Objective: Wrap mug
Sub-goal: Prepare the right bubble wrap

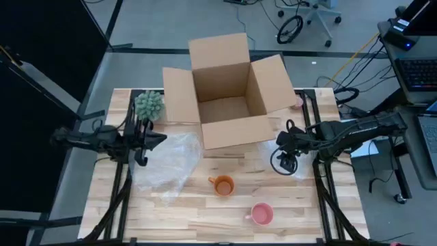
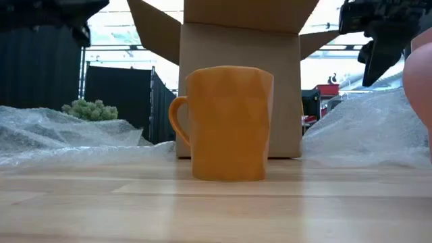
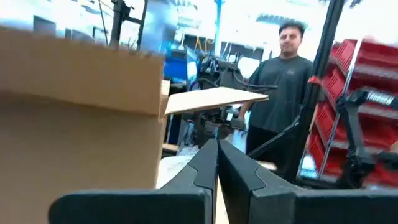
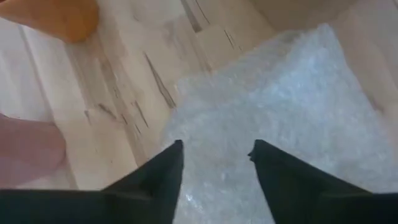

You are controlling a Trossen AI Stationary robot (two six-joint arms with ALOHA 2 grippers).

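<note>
An orange mug [image 1: 222, 184] [image 2: 229, 121] stands upright on the wooden table, in front of the open cardboard box [image 1: 229, 96]. Nearer the front edge stands a pink mug [image 1: 261, 214]. One sheet of bubble wrap [image 1: 167, 160] lies at the left, another [image 1: 295, 167] [image 4: 280, 93] at the right. My left gripper [image 1: 160, 139] [image 3: 217, 155] is shut, raised level over the left sheet's far edge, with nothing seen between its fingers. Open and pointing down, my right gripper [image 1: 281, 142] [image 4: 216, 149] hovers above the right sheet.
The box's flaps spread out over the table's far half. A green spiky ball-shaped thing [image 1: 149, 104] sits at the far left. A person [image 3: 283, 81] stands beyond the table. Bare wood lies around and in front of the mugs.
</note>
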